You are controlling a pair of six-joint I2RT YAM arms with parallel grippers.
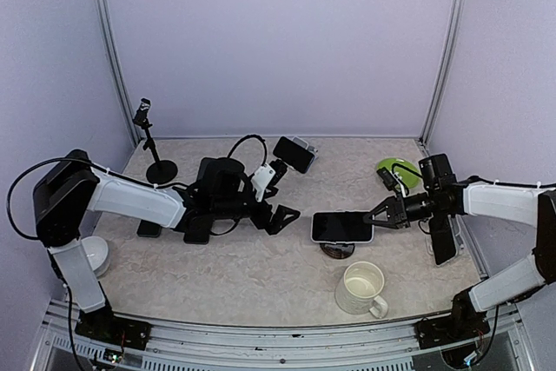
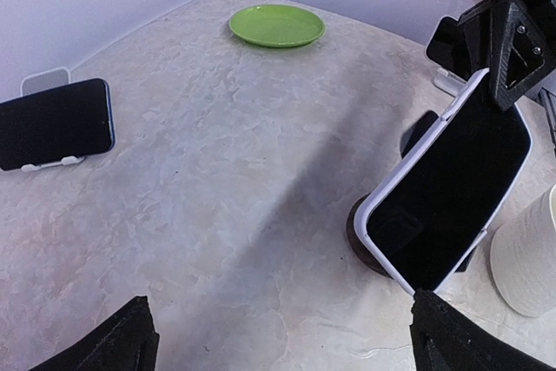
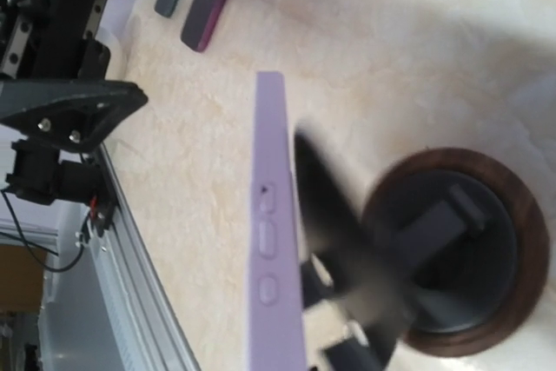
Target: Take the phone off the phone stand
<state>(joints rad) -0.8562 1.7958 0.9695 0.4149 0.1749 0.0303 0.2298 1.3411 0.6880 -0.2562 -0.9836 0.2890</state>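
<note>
Phone seated on its stand at mid-surface [image 1: 261, 275].
The phone [image 1: 341, 227] is carried sideways on the phone stand [image 1: 337, 250]. The right tool [image 1: 380, 215] is nearly closed at its edge, possibly touching it. The left tool [image 1: 282, 217] is held wide open, empty.

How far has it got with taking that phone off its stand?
Reaching looks done: the right gripper is at one end of the phone; whether it grips is unclear. The phone still sits over the stand, so lifting remains. The left gripper waits open.
</note>
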